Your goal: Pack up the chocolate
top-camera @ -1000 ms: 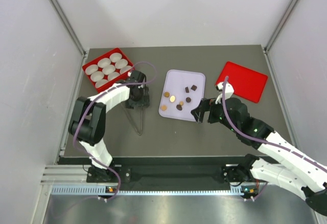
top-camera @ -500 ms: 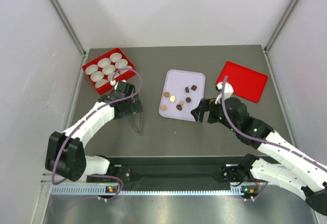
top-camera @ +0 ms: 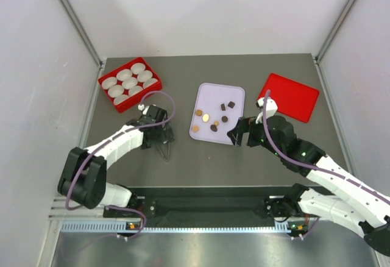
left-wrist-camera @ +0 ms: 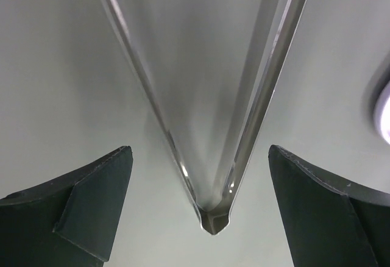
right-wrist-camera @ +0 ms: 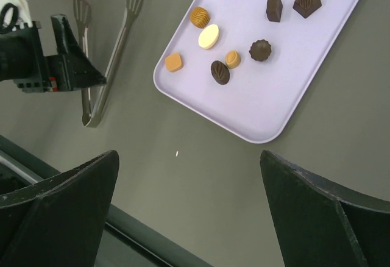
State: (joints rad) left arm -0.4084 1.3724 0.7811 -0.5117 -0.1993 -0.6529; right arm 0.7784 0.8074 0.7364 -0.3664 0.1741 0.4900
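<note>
Several chocolates (right-wrist-camera: 220, 72), dark brown, caramel and one cream, lie on a lavender tray (right-wrist-camera: 286, 102), which also shows in the top view (top-camera: 234, 96). Metal tongs (left-wrist-camera: 212, 215) lie flat on the table left of the tray (top-camera: 164, 152), also in the right wrist view (right-wrist-camera: 106, 66). My left gripper (left-wrist-camera: 198, 209) is open and low over the tongs' hinged end, one finger on each side, not touching; in the top view it is over the tongs (top-camera: 159, 136). My right gripper (right-wrist-camera: 189, 212) is open and empty, hovering near the tray's near edge (top-camera: 237, 135).
A red box (top-camera: 107, 74) with several white paper cups stands at the back left. A red lid (top-camera: 288, 96) lies at the back right. White walls close in the table on three sides.
My left arm has swung its elbow out and brought the gripper nearer along the tongs to their hinged end. The right arm and the chocolates have not moved.
</note>
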